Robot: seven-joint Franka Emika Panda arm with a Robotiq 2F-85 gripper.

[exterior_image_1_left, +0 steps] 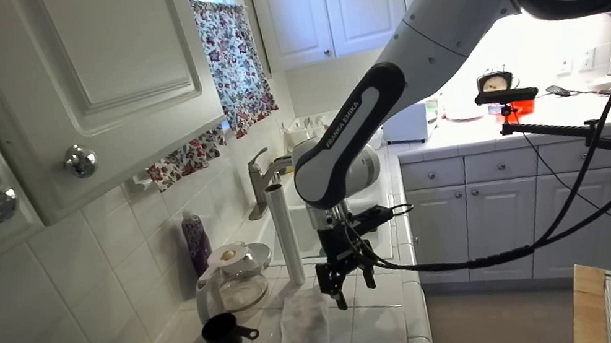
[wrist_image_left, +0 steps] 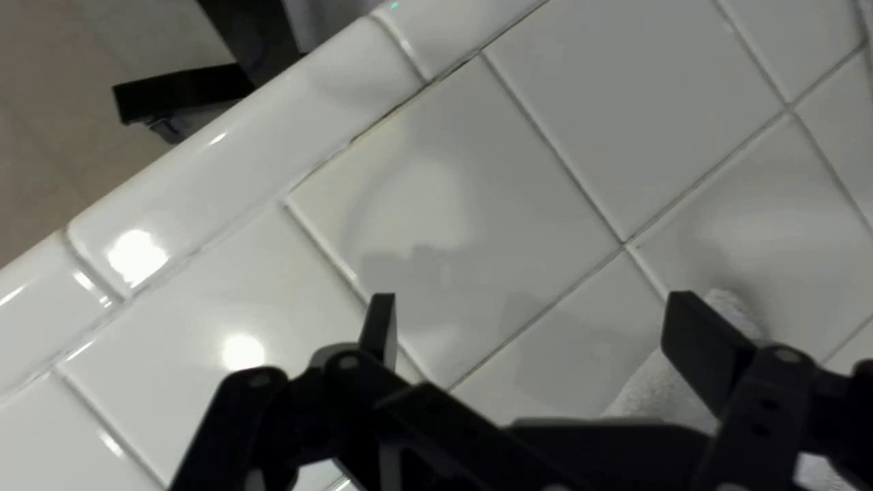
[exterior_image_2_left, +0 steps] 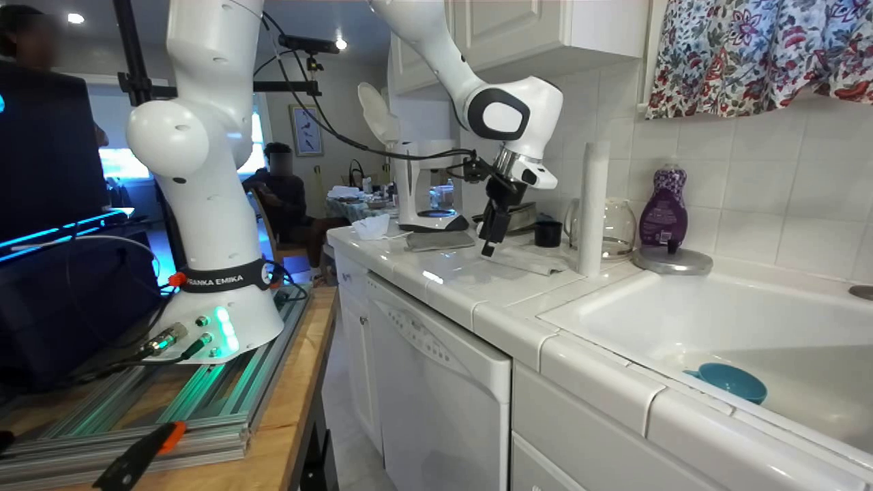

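In an exterior view, the hand (exterior_image_1_left: 356, 293) points downward above the white tiled surface (exterior_image_1_left: 370, 326); it is spread and grasping nothing. Nearest to it is a pale cloth (exterior_image_1_left: 305, 323), lying on the surface just beside the hand. Beyond the cloth, as counted from the hand, stands a black measuring cup (exterior_image_1_left: 222, 338), with a glass coffee pot (exterior_image_1_left: 244, 286) behind it. An upright white roll (exterior_image_1_left: 286, 237) stands at the end of the cloth, and a purple bottle (exterior_image_1_left: 196, 241) farther back. Also in an exterior view, a metal lid (exterior_image_2_left: 672, 262) lies by the edge of the sink (exterior_image_2_left: 784, 317), and a teal cup (exterior_image_2_left: 731, 383) sits inside the basin; the hand appears nearly edge-on here. In the wrist view, the fingers (wrist_image_left: 704, 354) stand well apart with bare surface visible between them; part of the cloth shows beneath one finger, which partly hides it.
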